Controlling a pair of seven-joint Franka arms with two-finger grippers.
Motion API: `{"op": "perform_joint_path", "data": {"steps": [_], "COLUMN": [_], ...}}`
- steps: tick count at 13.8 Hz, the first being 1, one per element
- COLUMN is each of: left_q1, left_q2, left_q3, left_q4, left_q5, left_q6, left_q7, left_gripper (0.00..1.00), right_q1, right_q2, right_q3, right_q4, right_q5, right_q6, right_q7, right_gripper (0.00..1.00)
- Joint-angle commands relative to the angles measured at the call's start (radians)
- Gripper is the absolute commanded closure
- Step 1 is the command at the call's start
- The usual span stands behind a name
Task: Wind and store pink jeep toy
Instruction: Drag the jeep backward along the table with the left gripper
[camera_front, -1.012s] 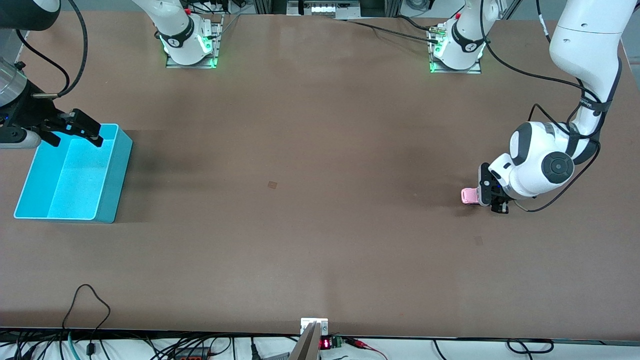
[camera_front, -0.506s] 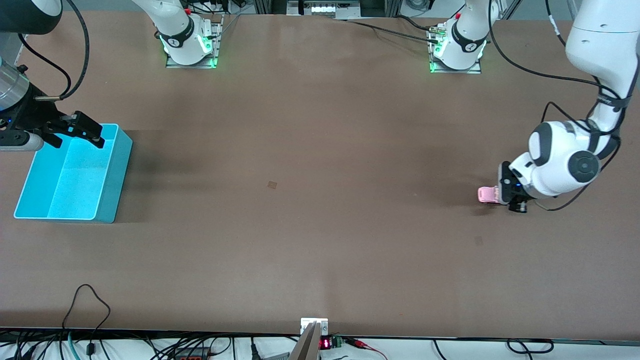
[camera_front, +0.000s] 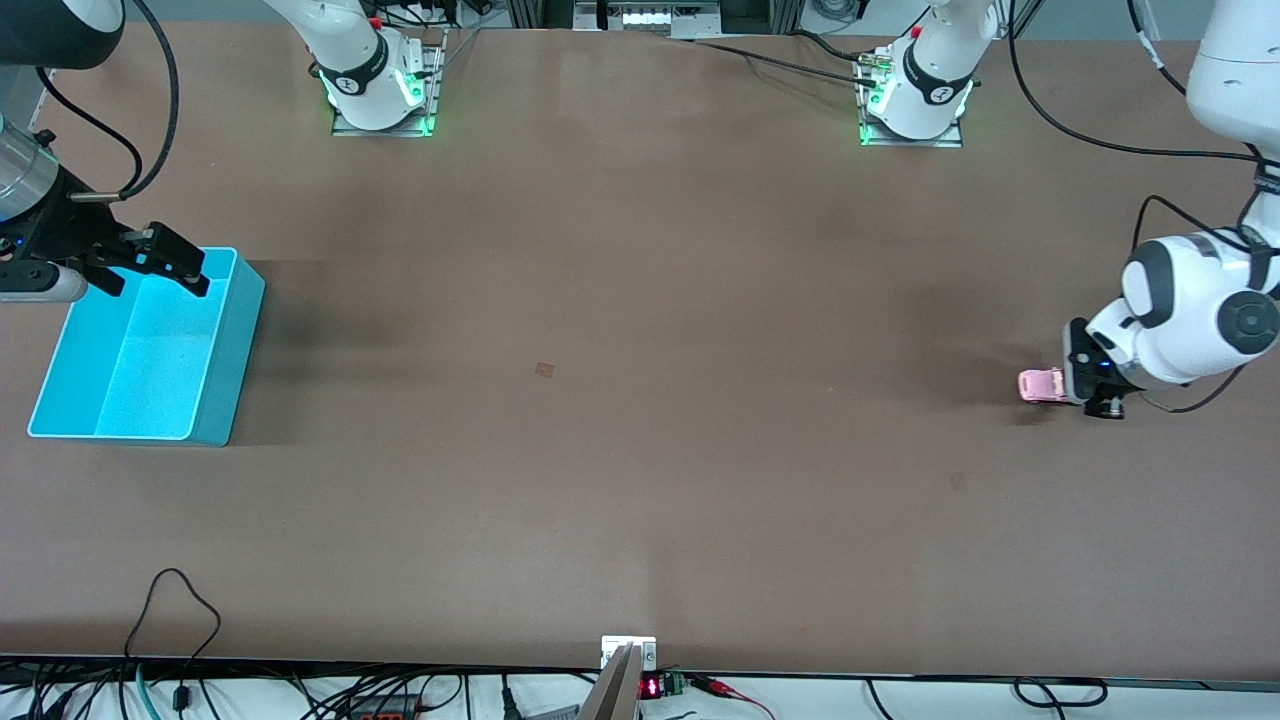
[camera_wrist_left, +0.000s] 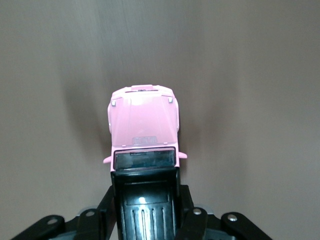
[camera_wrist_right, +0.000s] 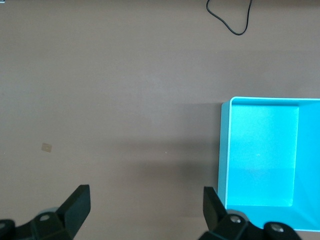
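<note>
The pink jeep toy (camera_front: 1040, 384) is low at the table surface near the left arm's end, its pink hood pointing toward the table's middle. My left gripper (camera_front: 1077, 384) is shut on its black-roofed rear half. In the left wrist view the pink jeep toy (camera_wrist_left: 144, 125) sticks out ahead of the left gripper (camera_wrist_left: 146, 199), with a finger on each side of the roof. My right gripper (camera_front: 150, 268) hangs open over the edge of the cyan bin (camera_front: 238, 310) at the right arm's end. The right wrist view shows the right gripper (camera_wrist_right: 145, 196) holding nothing, beside the cyan bin (camera_wrist_right: 223, 150).
A small square mark (camera_front: 544, 369) lies on the brown table near its middle, and another mark (camera_front: 957, 481) sits nearer the front camera than the jeep. A black cable loop (camera_front: 175, 600) lies by the front edge. The arm bases (camera_front: 380, 90) stand along the back edge.
The left gripper has pulled the jeep backward along the table toward the left arm's end. The right gripper held still over the bin's edge.
</note>
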Motion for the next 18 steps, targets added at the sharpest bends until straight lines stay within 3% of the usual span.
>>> {"op": "perform_joint_path", "data": {"steps": [1,6,9,10,11,14,18], "left_q1": [0.056,0.105,0.112,0.112,0.114,0.105,0.100], "left_q2": [0.081,0.096,0.103,0.103,0.098,0.066,0.018], "left_q3": [-0.003,-0.003,-0.003,-0.003,-0.005,-0.017,-0.051], "left_q4": [0.056,0.077,0.076,0.076,0.077,0.085,0.143], "left_q5": [0.028,0.028,0.028,0.028,0.028,0.025,0.019], "left_q6": [-0.016,-0.011,0.017,0.017,0.015,-0.014,-0.182], "left_q7": [0.102,0.148,0.155,0.155,0.159,0.155,0.124], "left_gripper": [0.81,0.81,0.74,0.57,0.01,0.00,0.00], "right_q1": [-0.008,-0.008,-0.008,-0.008,-0.008,-0.008,-0.008], "right_q2": [0.008,0.008,0.008,0.008,0.008,0.008,0.008], "right_q3": [0.006,0.006,0.006,0.006,0.006,0.006,0.006], "right_q4": [0.021,0.021,0.021,0.021,0.021,0.021,0.021], "right_q5": [0.009,0.009,0.009,0.010,0.010,0.010,0.010], "right_q6": [-0.010,-0.010,-0.010,-0.010,-0.010,-0.009,-0.010], "right_q7": [0.011,0.011,0.011,0.011,0.011,0.011,0.011], "right_gripper": [0.00,0.00,0.00,0.00,0.00,0.00,0.00]}}
